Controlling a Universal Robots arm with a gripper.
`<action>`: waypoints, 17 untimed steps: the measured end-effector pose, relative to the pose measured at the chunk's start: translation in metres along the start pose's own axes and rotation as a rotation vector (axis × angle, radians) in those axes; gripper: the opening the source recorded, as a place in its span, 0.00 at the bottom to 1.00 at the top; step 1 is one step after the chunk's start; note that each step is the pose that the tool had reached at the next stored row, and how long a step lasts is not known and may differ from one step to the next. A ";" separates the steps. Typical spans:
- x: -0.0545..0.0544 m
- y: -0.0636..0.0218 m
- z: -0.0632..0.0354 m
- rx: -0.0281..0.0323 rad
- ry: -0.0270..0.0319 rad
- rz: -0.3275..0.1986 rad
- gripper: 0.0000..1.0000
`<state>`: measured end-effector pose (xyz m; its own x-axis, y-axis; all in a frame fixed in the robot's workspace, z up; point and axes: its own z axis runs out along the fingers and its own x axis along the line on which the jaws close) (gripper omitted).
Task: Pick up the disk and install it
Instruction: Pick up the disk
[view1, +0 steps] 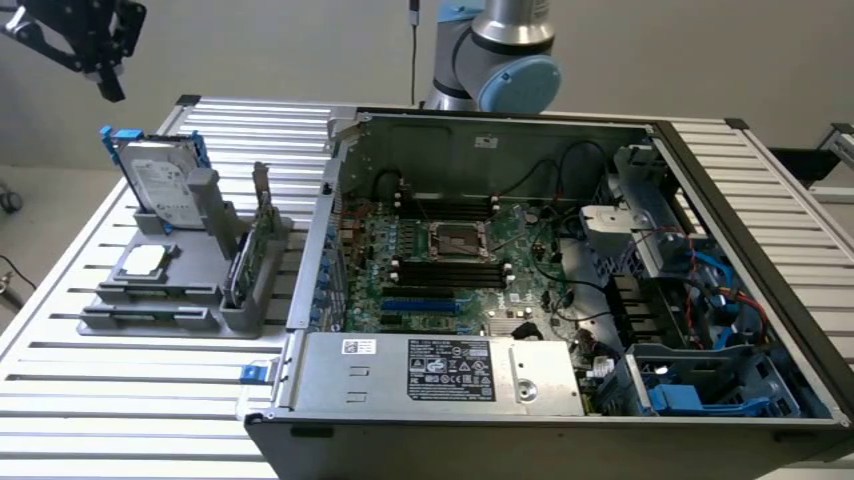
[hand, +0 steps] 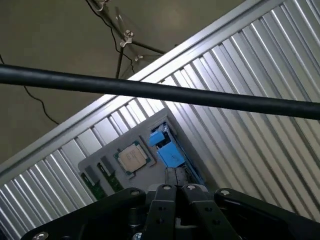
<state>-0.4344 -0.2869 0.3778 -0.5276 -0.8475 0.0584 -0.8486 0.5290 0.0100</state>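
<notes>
Above stand (view1: 147, 320): gripper (view1: 110, 90) hangs, fingers pressed together, holding nothing; disk (view1: 163, 180) upright in slot, top edge free for grasping.

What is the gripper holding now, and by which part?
Nothing is held. The gripper hangs above the disk, its fingers shut on nothing; the disk stands in the grey holder.

Disk (view1: 163, 185): looked silver-grey, white-labelled, blue-framed.
Table (view1: 120, 400): looked silver, ribbed in stripes.
Holder (view1: 200, 322): looked grey.
Motherboard (view1: 454, 262): looked green.
</notes>
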 end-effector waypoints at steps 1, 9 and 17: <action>0.000 0.0000 0.0006 0.0011 0.0002 -0.019 0.11; 0.000 0.0000 0.0051 0.0096 0.0017 -0.165 0.11; -0.001 -0.0001 0.0106 0.0181 0.0030 -0.309 0.11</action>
<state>-0.4345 -0.2869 0.3671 -0.2444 -0.9679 0.0583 -0.9694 0.2454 0.0099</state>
